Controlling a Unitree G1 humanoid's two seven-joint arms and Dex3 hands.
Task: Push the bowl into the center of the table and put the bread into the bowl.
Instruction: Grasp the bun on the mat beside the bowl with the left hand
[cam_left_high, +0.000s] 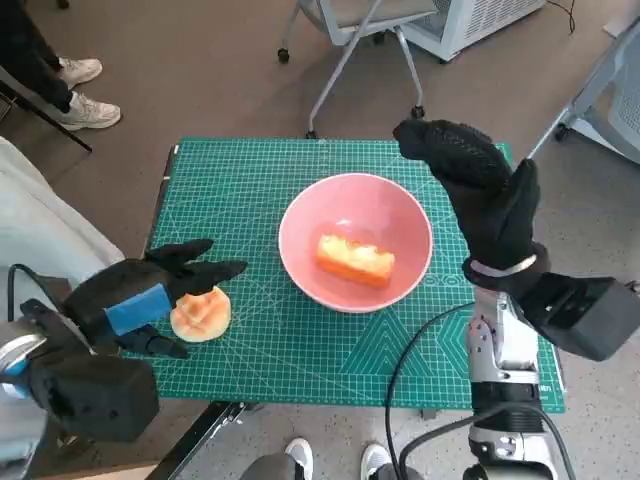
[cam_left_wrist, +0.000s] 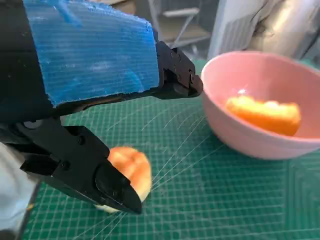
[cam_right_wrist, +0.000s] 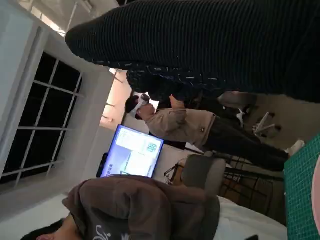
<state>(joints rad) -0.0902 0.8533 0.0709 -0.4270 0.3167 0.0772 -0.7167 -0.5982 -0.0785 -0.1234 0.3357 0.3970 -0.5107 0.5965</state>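
Bread (cam_left_high: 355, 260) of an oblong, orange-crusted kind was seen lying inside the pink bowl (cam_left_high: 300, 262), which stood near the middle of the green cutting mat (cam_left_high: 240, 180). 1 round bun (cam_left_high: 201, 314) was found on the mat near its left edge, well apart from the bowl. The left hand (cam_left_high: 150, 295) was held over the bun with fingers (cam_left_wrist: 95, 175) spread wide around it, gripping nothing. The right hand (cam_left_high: 475, 185) was raised beside the bowl's far right rim, fingers extended and nothing held
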